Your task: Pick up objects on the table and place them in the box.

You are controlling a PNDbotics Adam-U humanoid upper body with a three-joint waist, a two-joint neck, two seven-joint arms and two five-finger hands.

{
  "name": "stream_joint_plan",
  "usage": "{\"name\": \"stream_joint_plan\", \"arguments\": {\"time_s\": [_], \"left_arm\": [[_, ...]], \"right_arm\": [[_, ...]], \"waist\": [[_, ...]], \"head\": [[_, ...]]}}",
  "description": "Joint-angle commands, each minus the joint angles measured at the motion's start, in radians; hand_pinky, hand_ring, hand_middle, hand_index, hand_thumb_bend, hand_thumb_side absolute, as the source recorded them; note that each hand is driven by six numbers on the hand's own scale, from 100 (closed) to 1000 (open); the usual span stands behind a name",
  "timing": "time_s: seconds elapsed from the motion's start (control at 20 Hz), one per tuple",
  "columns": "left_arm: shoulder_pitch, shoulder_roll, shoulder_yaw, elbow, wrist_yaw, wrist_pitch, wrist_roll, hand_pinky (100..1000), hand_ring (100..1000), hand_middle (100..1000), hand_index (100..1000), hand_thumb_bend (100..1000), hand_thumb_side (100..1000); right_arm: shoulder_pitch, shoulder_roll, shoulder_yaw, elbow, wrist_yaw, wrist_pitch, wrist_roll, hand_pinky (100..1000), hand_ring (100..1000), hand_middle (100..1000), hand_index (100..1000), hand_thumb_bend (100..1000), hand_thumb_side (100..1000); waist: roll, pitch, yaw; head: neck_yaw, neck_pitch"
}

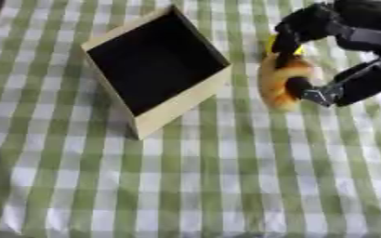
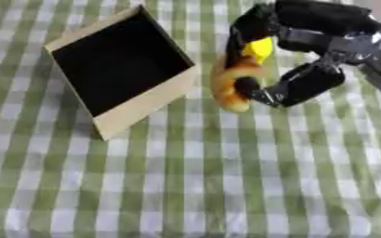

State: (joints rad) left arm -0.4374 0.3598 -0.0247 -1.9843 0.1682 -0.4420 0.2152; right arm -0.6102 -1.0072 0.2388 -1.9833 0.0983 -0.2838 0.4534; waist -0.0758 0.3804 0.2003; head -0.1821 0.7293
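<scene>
We look down on a tabletop (image 1: 226,186) covered by a green-and-white checked cloth. A pale wooden square box with a dark, black-looking inside (image 1: 155,67) sits toward the upper left, turned at an angle so one corner points toward us; we see nothing inside it.

Just to the right of the box, our right hand (image 2: 295,56), black with silver joints, comes in from the upper right. Its fingers (image 2: 244,32) curl down from above and the thumb closes from below, so the hand is wrapped round a golden-brown curved piece that looks like a pastry or bread ring (image 2: 229,86). A small bright yellow patch (image 2: 259,48) shows between the fingers just above it; we cannot tell what it is.

The pastry hangs in the hand close beside the box's right wall, outside the box. It is lifted clear of the cloth.
</scene>
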Motion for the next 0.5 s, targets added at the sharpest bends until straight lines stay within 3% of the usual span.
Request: {"name": "stream_joint_plan", "arguments": {"time_s": [0.05,0.25,0.5], "left_arm": [[-0.028,0.022,-0.011,-0.016,0.017,-0.013,-0.015,762,745,785,856,100,668],[-0.059,0.022,-0.026,-0.016,0.037,-0.024,-0.036,761,746,783,856,100,668],[-0.107,0.013,-0.050,-0.016,0.068,-0.030,-0.064,759,747,780,856,100,668]], "right_arm": [[-0.079,0.016,0.000,0.000,-0.054,0.038,0.019,865,696,368,565,100,130],[-0.181,0.070,0.007,0.073,-0.076,0.067,0.035,865,695,365,564,100,122],[-0.290,0.148,0.023,0.206,-0.011,0.069,0.038,865,698,367,566,100,103]], "waist": [[-0.001,-0.017,0.013],[-0.013,-0.009,0.043],[-0.028,-0.001,0.087]], "head": [[-0.028,-0.017],[-0.055,-0.031],[-0.087,-0.037]]}}
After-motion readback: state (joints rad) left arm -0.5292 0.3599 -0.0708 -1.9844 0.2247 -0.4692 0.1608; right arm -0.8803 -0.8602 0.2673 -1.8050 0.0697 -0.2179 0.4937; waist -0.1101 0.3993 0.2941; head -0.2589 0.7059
